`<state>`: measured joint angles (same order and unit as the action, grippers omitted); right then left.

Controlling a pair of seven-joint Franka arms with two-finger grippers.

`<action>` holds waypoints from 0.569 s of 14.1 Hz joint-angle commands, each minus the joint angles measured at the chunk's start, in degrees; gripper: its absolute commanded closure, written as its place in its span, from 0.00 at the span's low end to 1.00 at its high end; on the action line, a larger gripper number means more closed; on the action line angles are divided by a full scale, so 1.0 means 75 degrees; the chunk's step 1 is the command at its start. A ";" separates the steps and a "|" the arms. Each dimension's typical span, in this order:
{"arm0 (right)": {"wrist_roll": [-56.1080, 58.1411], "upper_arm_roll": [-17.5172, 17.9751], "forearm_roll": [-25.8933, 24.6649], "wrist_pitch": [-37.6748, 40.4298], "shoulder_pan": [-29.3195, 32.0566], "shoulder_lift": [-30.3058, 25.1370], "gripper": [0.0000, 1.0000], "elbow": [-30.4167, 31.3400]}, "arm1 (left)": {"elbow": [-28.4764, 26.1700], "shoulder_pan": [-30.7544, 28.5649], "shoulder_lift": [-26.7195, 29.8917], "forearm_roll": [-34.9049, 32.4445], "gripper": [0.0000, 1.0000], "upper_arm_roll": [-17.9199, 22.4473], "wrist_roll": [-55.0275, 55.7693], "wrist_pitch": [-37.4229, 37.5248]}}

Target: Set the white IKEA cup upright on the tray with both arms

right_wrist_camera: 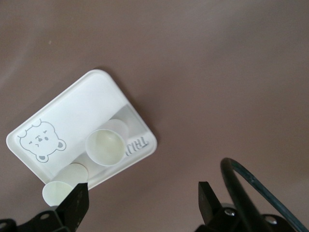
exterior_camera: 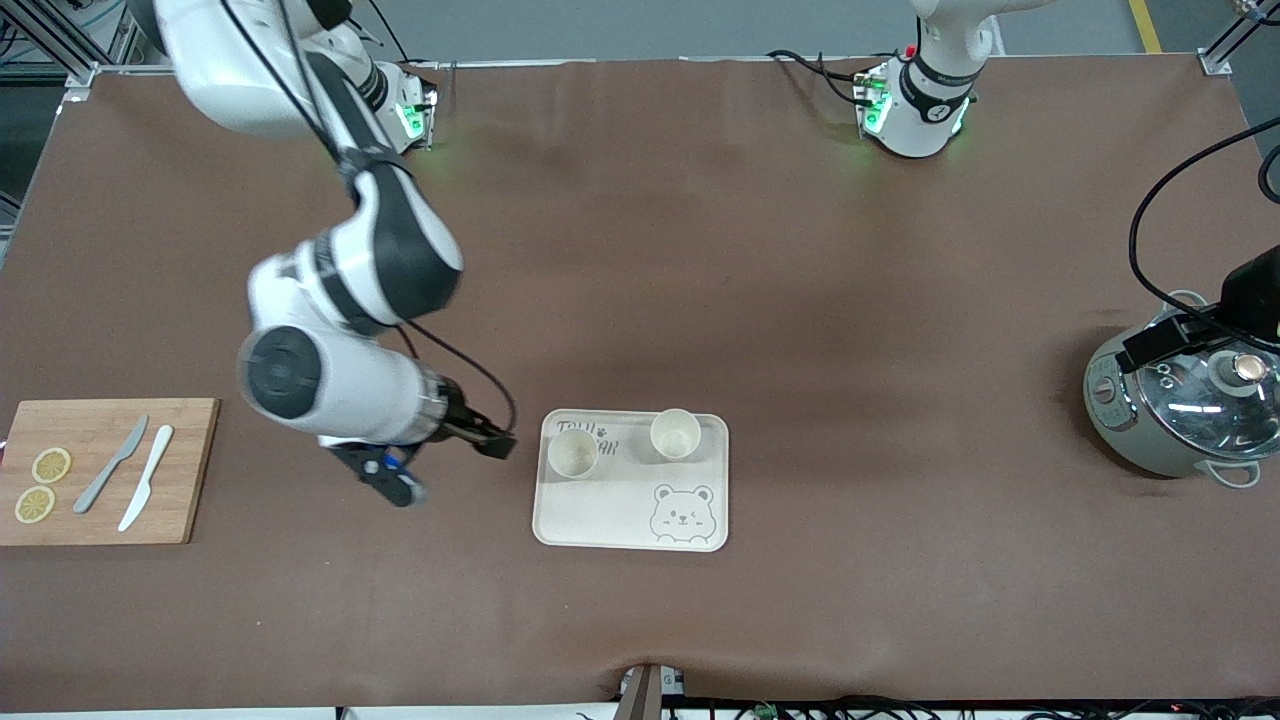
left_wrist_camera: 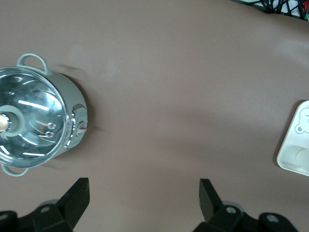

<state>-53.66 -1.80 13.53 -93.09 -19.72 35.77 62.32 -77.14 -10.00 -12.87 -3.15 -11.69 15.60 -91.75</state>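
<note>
Tray (exterior_camera: 600, 520) on brown table (exterior_camera: 800, 300) | right pincer (exterior_camera: 495, 440) wide | left pincer (left_wrist_camera: 144, 195) wide

The right gripper (exterior_camera: 497, 441) hangs high over the table, just beside the tray (exterior_camera: 630, 525) at the right arm's end, fingers (right_wrist_camera: 76, 203) spread and empty. The left gripper (left_wrist_camera: 143, 199), also spread and empty, hangs well apart from the tray.

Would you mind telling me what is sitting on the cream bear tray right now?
Two white cups stand upright on the tray, at its edge farther from the front camera. One covers part of the printed lettering; the winking bear is uncovered.
</note>
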 commanded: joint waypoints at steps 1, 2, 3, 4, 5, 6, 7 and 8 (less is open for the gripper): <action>0.0508 0.0064 -0.0267 0.0493 0.0413 -0.1063 0.00 0.0771 | -0.0133 -0.0038 0.0369 -0.0201 0.00 -0.0070 -0.0123 0.0244; 0.0707 0.0076 -0.0408 0.0494 0.0554 -0.1426 0.00 0.1179 | -0.0133 -0.0038 0.0380 -0.0189 0.00 -0.0070 -0.0123 0.0268; 0.1045 0.0076 -0.0410 0.0460 0.0718 -0.1778 0.00 0.1589 | -0.0145 -0.0038 0.0392 -0.0201 0.00 -0.0082 -0.0123 0.0292; 0.1385 0.0076 -0.0421 0.0459 0.0824 -0.2129 0.00 0.1930 | -0.0145 -0.0038 0.0392 -0.0201 0.00 -0.0070 -0.0123 0.0338; 0.1725 0.0064 -0.0445 0.0482 0.0929 -0.2457 0.00 0.2235 | -0.0145 -0.0038 0.0404 -0.0201 0.00 -0.0093 -0.0123 0.0385; 0.2065 0.0064 -0.0445 0.0494 0.1174 -0.2751 0.00 0.2493 | -0.0145 -0.0027 0.0450 -0.0201 0.00 -0.0117 -0.0111 0.0386; 0.2683 0.0076 -0.0445 0.0506 0.1432 -0.3044 0.00 0.2740 | -0.0179 -0.0015 0.0602 -0.0201 0.00 -0.0129 -0.0111 0.0386; 0.3513 0.0064 -0.0468 0.0506 0.1539 -0.3372 0.00 0.2986 | -0.0191 -0.0015 0.0650 -0.0201 0.00 -0.0140 -0.0134 0.0397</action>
<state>-35.73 -2.08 10.65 -88.26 -11.02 17.67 77.19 -77.23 -9.89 -10.58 -3.28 -12.09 15.59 -89.49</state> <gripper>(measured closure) 0.000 0.000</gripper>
